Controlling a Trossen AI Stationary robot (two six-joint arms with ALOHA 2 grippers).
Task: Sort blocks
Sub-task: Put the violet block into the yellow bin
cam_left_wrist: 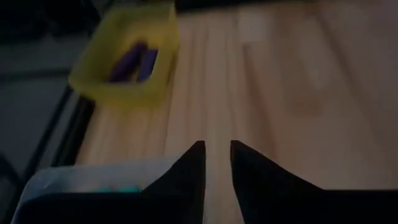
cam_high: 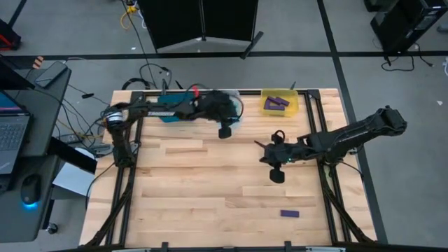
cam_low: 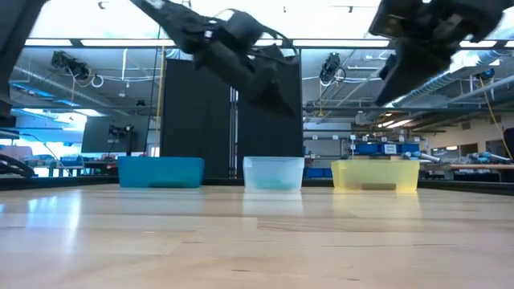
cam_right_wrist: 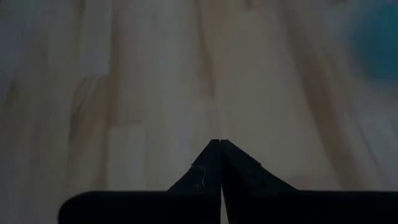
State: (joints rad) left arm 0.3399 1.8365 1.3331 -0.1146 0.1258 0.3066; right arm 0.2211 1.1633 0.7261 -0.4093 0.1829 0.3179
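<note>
Table lies open except one purple block; bins line the far edge.

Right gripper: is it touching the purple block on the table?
Apart. The high view shows the right gripper near the table's middle and the lone purple block nearer the front edge, bare wood between them. The right wrist view shows shut fingers over bare wood.

Blocks in bin, another on table

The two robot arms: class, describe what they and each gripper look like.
Both arms are dark, jointed and slim. The left gripper shows two black, pointed, wedge-shaped fingers. The right gripper has the same black, tapering fingers. Black cables loop along the left arm.
</note>
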